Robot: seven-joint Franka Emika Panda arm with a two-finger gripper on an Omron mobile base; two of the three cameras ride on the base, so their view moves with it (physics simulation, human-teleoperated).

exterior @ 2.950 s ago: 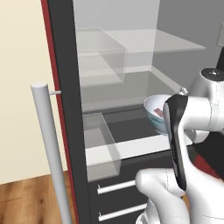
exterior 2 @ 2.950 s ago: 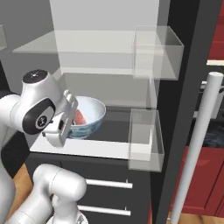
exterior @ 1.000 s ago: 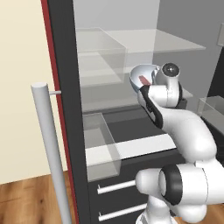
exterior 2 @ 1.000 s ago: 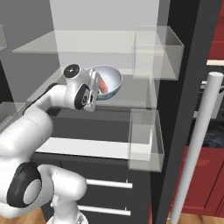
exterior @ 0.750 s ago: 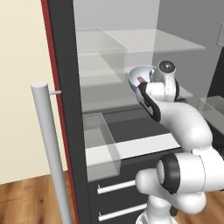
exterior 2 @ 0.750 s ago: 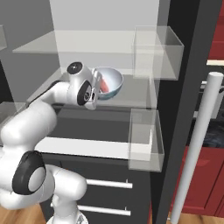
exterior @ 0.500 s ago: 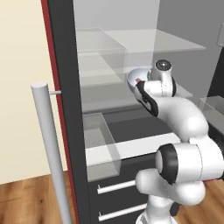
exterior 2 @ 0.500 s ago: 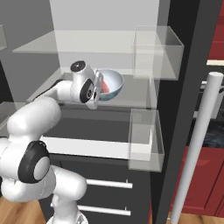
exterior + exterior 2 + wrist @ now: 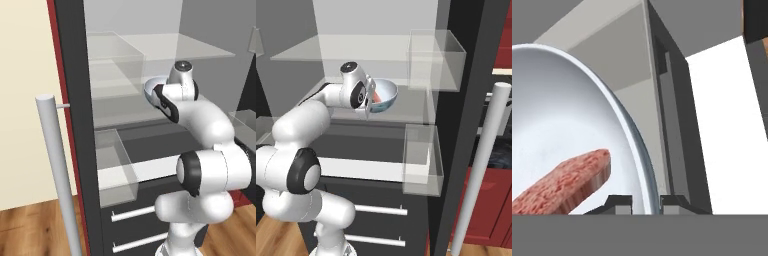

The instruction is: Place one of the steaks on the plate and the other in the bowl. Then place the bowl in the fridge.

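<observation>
The fridge point(image 9: 75, 125) stands open in front of me, and my arm reaches into it. My gripper point(image 9: 372, 97) is shut on the rim of the white, blue-patterned bowl point(image 9: 385, 94), holding it at the level of the middle glass shelf point(image 9: 411, 107); I cannot tell whether it rests there. In the hand view the bowl's rim point(image 9: 637, 150) runs between my fingertips point(image 9: 619, 200), and a pinkish-red steak point(image 9: 562, 185) lies inside. In the left base view the bowl point(image 9: 150, 86) peeks out behind the hand. The plate is out of view.
Clear door bins hang on both open doors point(image 9: 112, 165) point(image 9: 423, 160). An upper glass shelf point(image 9: 356, 55) lies above the bowl. Long silver door handles point(image 9: 55, 165) point(image 9: 481, 160) flank me. Dark drawers point(image 9: 378, 210) sit below, red cabinets point(image 9: 491, 200) to the right.
Since three seconds ago the hand has lifted the bowl from the lower level to the middle shelf. Over the last second it has moved slightly deeper into the fridge, still gripping the bowl.
</observation>
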